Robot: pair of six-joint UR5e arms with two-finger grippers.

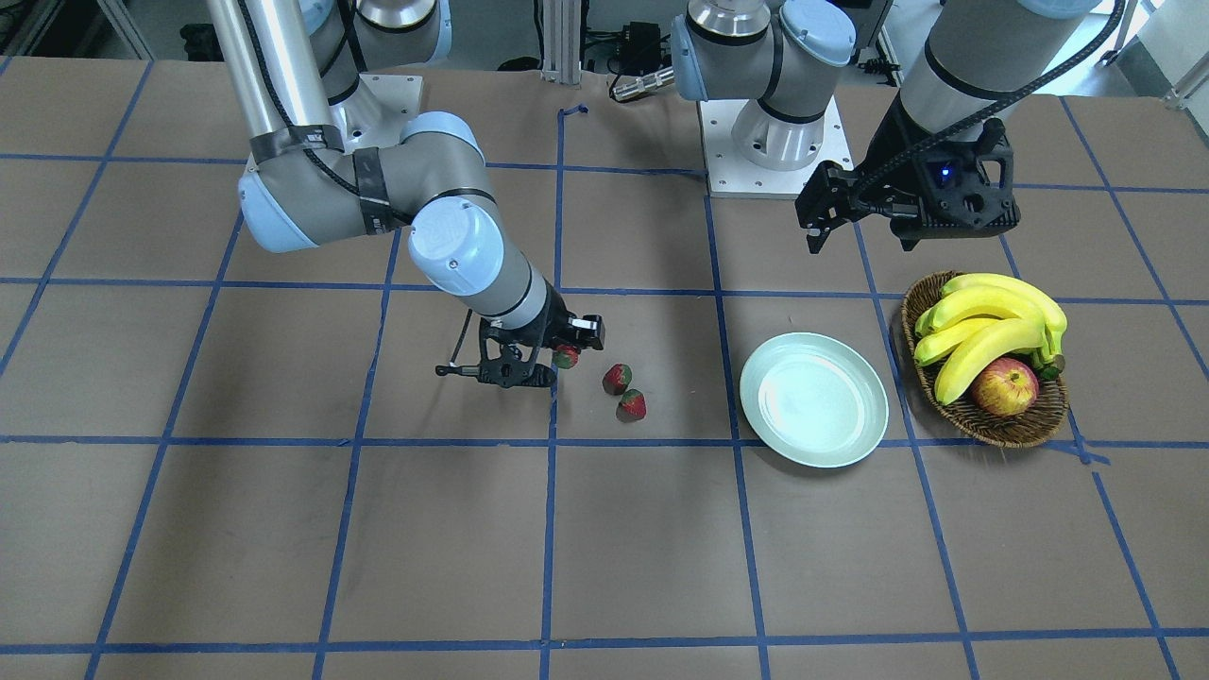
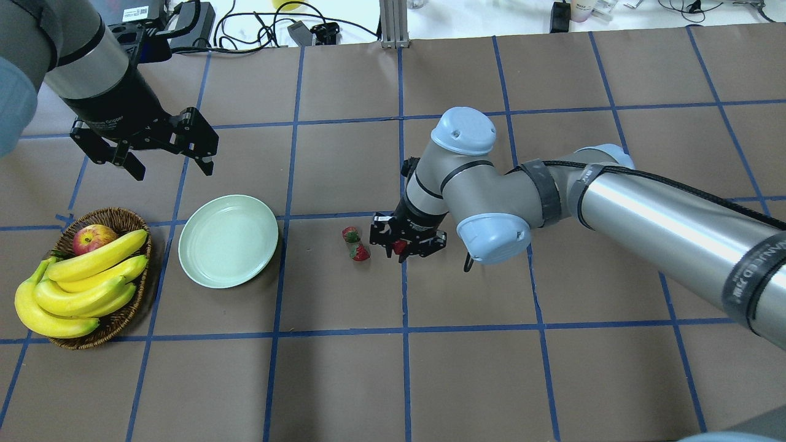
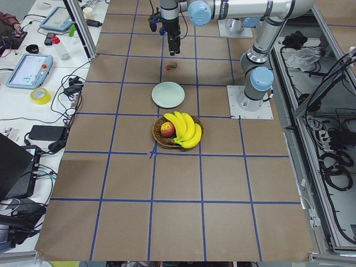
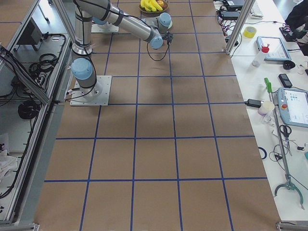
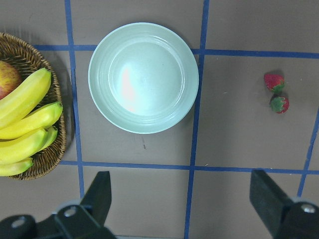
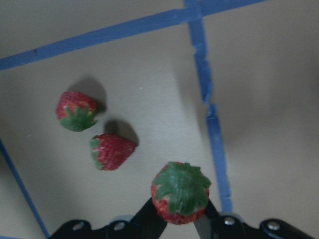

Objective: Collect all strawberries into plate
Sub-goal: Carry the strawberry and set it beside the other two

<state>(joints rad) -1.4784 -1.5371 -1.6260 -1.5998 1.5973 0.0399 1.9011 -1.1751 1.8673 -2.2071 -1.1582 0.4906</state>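
My right gripper [image 6: 180, 211] is shut on one strawberry [image 6: 180, 194], its green cap facing the wrist camera, low over the table [image 2: 400, 247]. Two more strawberries [image 6: 76, 110] [image 6: 112, 151] lie side by side on the brown paper just beside it, toward the plate [image 2: 350, 234] [image 2: 360, 252]. The pale green plate [image 2: 228, 240] [image 1: 813, 399] sits empty about one grid square further along. My left gripper [image 2: 172, 169] hangs open and empty above the table behind the plate, and its wrist view looks down on the plate [image 5: 143, 77].
A brown wicker basket [image 2: 110, 215] with a bunch of bananas [image 2: 80, 282] and an apple [image 2: 93, 238] stands right beside the plate, on its far side from the strawberries. Blue tape lines grid the paper-covered table.
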